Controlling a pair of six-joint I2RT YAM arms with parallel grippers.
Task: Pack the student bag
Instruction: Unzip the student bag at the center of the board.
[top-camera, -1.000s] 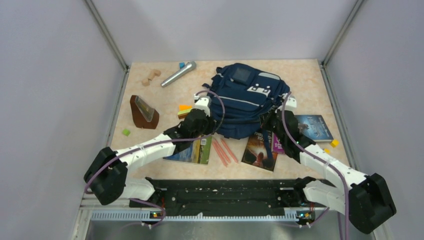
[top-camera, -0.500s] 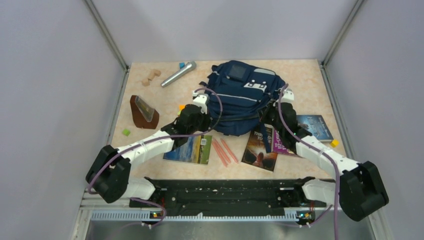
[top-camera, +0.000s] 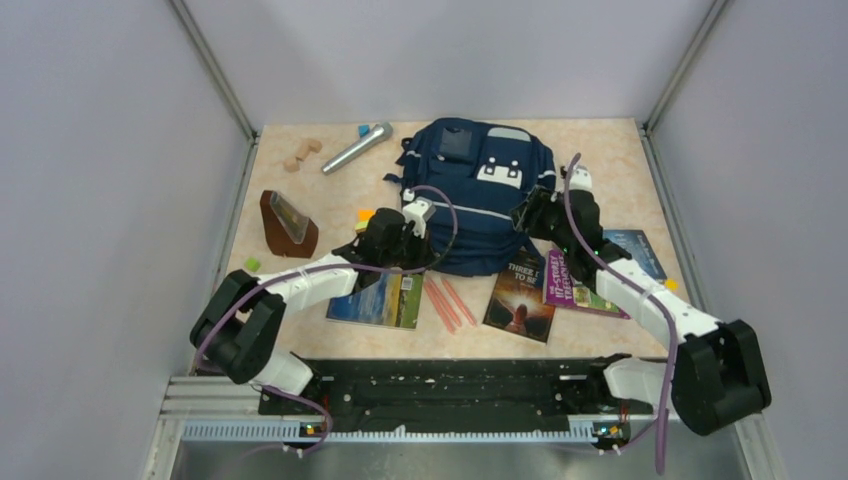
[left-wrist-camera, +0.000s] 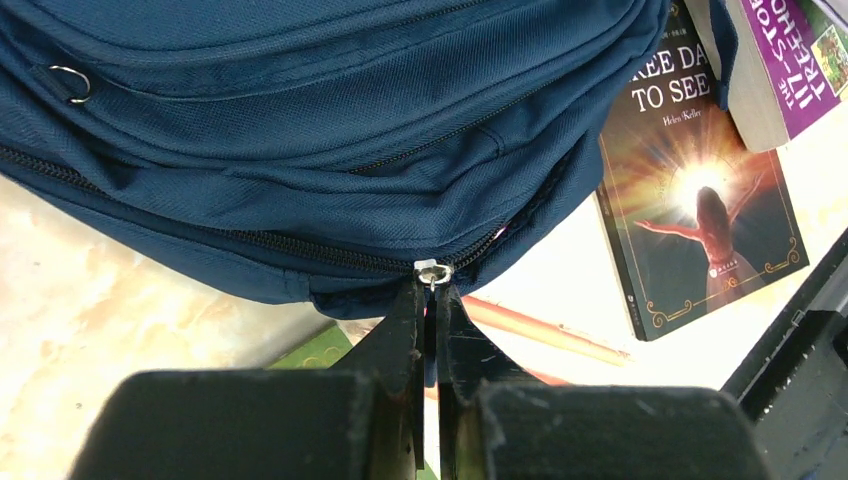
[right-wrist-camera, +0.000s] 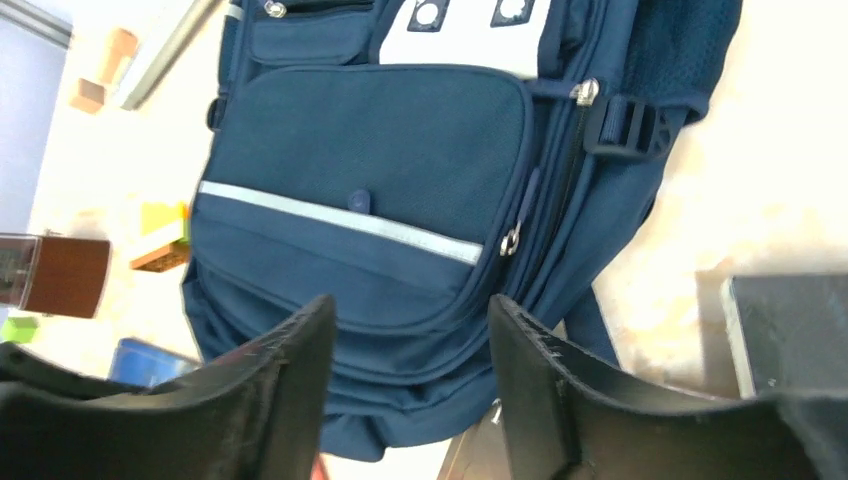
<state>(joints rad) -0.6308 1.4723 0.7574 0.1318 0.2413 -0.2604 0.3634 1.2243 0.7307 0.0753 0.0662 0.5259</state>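
Your beige marbled tabletop (top-camera: 620, 160) carries a navy-blue fabric backpack (top-camera: 480, 205) at centre rear. Rear left you have a silver microphone (top-camera: 356, 148) and pale wooden blocks (top-camera: 302, 153), with a brown wedge-shaped box (top-camera: 288, 225) at left. Along the near edge lie a green landscape-cover book (top-camera: 385, 298), pink sticks (top-camera: 445, 300) and a dark paperback (top-camera: 520, 298).

The navy, grey-striped student bag (top-camera: 480, 205) lies flat, front pocket facing up.

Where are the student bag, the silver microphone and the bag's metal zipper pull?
student bag (top-camera: 480, 205), top view, front pocket.
silver microphone (top-camera: 355, 150), top view, handle middle.
zipper pull (left-wrist-camera: 433, 272), left wrist view, metal ring.
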